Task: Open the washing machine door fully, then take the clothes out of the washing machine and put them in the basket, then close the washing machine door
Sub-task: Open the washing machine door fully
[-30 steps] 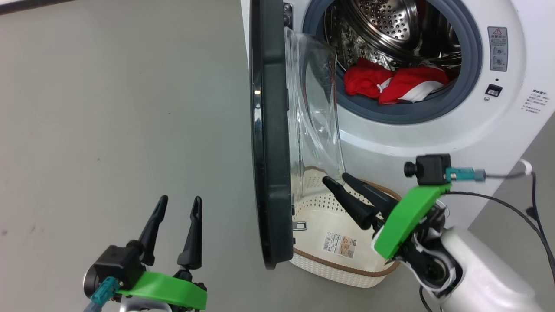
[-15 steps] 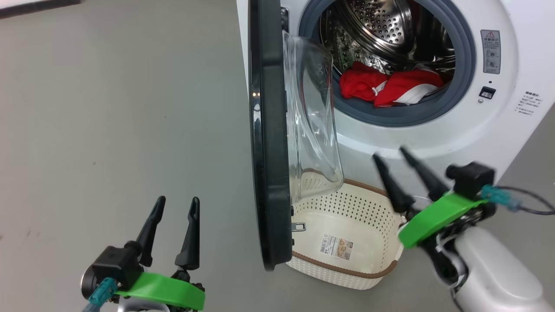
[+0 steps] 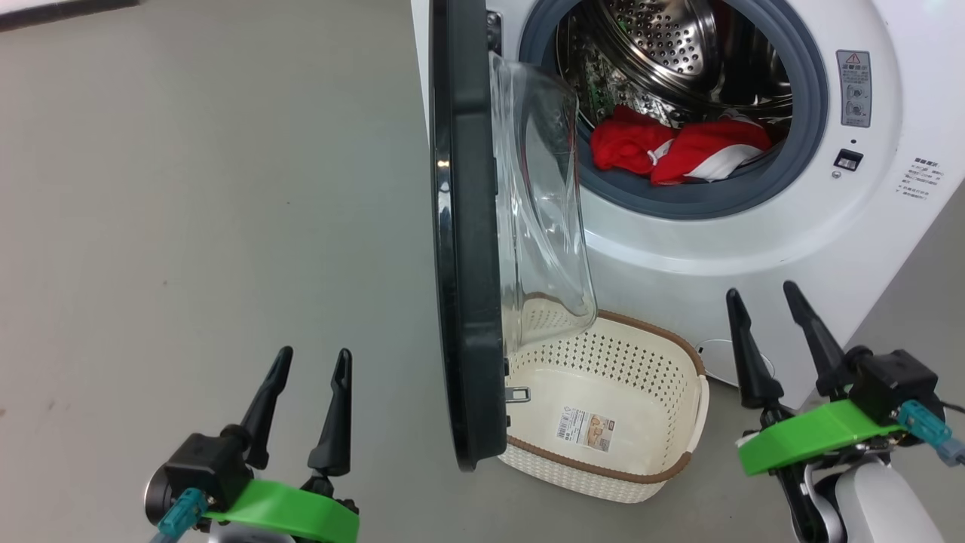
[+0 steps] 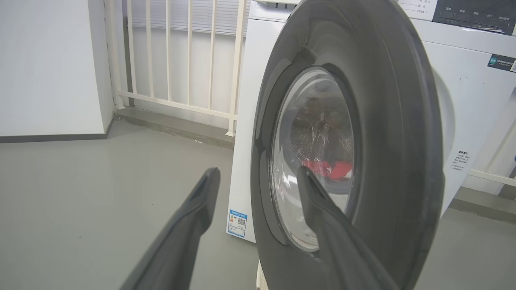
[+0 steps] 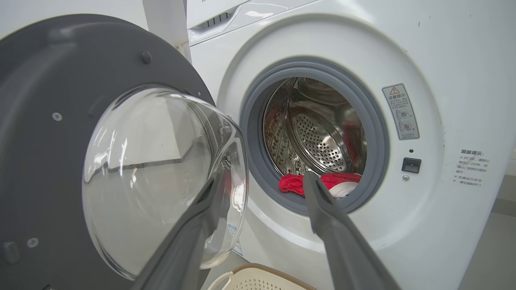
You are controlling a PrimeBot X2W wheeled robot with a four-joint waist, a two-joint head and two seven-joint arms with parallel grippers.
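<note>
Grey floor (image 3: 188, 188) | white front-loading washing machine (image 3: 754, 249), black-rimmed round glass door (image 3: 461, 264) swung out | red-and-white clothes (image 3: 678, 147) in steel drum (image 3: 663, 38) | cream perforated basket (image 3: 648, 354) below door | my left fingers (image 3: 334, 415), right fingers (image 3: 746, 362) spread wide

Floor (image 3: 188, 188): smooth, matt grey, continuous across the left half of the head view, with a few small dark specks (image 3: 286, 202). A dark strip (image 3: 68, 9) crosses the upper left corner of that view.

In the left wrist view, a plain white wall (image 4: 48, 64) occupies the upper left and ends in a dark baseboard (image 4: 52, 137) at floor level. Right of the wall stands a white railing (image 4: 177, 60) of vertical bars, set on a low grey kerb (image 4: 169, 127). A second railing section (image 4: 489, 174) appears at the right edge. Lighting is even and diffuse.
</note>
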